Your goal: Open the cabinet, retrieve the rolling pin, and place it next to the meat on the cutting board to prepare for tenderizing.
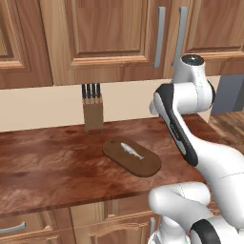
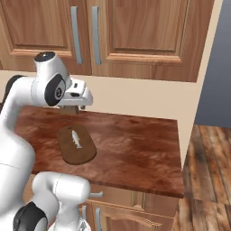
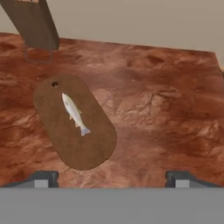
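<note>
We look down at the brown counter through the camera on our hand. Our gripper is wide apart and holds nothing. Its two dark tips stick up far from each other, with bare counter between them.

The cutting board lies flat on the counter. The little fish, our meat, lies along the middle of it. There is bare board on both sides of the fish, so we think a rolling pin could fit beside it. The small hole in the board points toward the knife block, which stands by the wall, near the board but not touching it.

The cabinet hangs on the wall above the counter. Both doors look closed, and the two long grey handles stand side by side in the middle. We cannot see the rolling pin. We guess it is inside the cabinet, behind the doors.

Our hand is up in the air over the counter, below the cabinet, and it touches nothing. We think the first job is not yet done: we must reach up, grab a handle and pull a door open. Open fingers are good for that.
</note>
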Available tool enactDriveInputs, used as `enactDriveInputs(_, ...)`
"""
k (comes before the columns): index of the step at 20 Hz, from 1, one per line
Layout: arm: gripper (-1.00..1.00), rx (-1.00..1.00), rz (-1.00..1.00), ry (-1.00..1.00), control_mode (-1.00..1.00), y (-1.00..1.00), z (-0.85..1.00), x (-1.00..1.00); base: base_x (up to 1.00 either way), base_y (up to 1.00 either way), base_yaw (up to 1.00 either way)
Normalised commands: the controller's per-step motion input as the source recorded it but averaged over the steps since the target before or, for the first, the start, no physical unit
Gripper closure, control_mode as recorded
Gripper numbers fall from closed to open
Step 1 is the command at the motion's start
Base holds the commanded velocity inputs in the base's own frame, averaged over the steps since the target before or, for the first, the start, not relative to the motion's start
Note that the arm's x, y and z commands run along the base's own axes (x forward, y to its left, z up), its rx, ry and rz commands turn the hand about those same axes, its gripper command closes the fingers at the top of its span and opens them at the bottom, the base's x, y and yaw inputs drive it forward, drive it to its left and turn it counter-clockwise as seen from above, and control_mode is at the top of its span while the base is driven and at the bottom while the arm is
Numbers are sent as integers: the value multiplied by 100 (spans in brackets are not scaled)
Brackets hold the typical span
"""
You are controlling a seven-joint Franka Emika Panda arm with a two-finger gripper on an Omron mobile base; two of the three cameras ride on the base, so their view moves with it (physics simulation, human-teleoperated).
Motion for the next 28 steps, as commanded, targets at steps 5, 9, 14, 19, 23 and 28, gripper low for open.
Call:
enactDriveInputs(5,-100,-3,-2,-28,-100,-10,44,-55,0,0,0)
enactDriveInputs(9,-100,0,0,-30,-100,-17,63,-50,0,0,0)
enactDriveInputs(14,-100,0,1,-31,-100,-17,79,-36,0,0,0)
enactDriveInputs(19,-100,0,7,-31,-100,-8,81,-7,0,0,0)
enactDriveInputs(23,-100,0,9,-32,-100,-11,63,0,0,0,0)
enactDriveInputs(28,-100,-1,3,-19,-100,0,2,0,0,0,0)
